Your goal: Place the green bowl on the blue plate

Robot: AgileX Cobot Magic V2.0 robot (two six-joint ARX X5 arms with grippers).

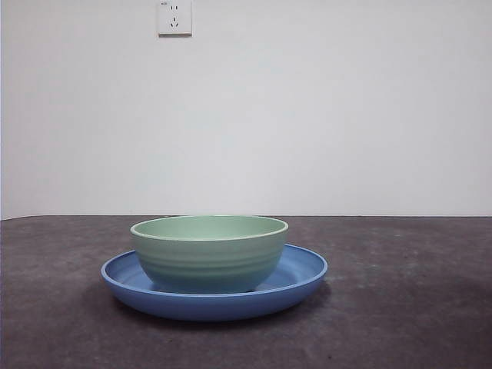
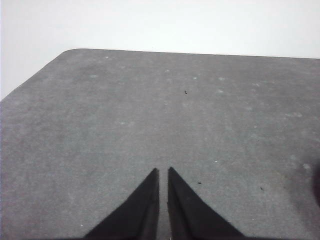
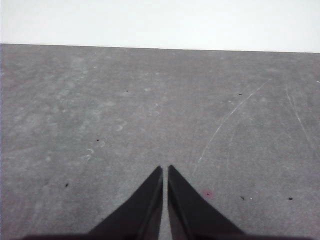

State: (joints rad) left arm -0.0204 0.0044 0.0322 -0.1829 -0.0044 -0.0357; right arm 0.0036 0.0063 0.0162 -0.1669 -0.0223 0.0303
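Observation:
The pale green bowl (image 1: 207, 252) stands upright inside the blue plate (image 1: 307, 270) at the middle of the table in the front view. The plate lies flat on the dark grey table. Neither arm shows in the front view. My left gripper (image 2: 163, 171) is shut and empty over bare table. My right gripper (image 3: 165, 168) is shut and empty over bare table. Neither wrist view shows the bowl or the plate.
A white wall with a socket (image 1: 174, 17) stands behind the table. The dark grey table top (image 1: 400, 307) stretches to both sides of the plate. The left wrist view shows the table's rounded far corner (image 2: 70, 51).

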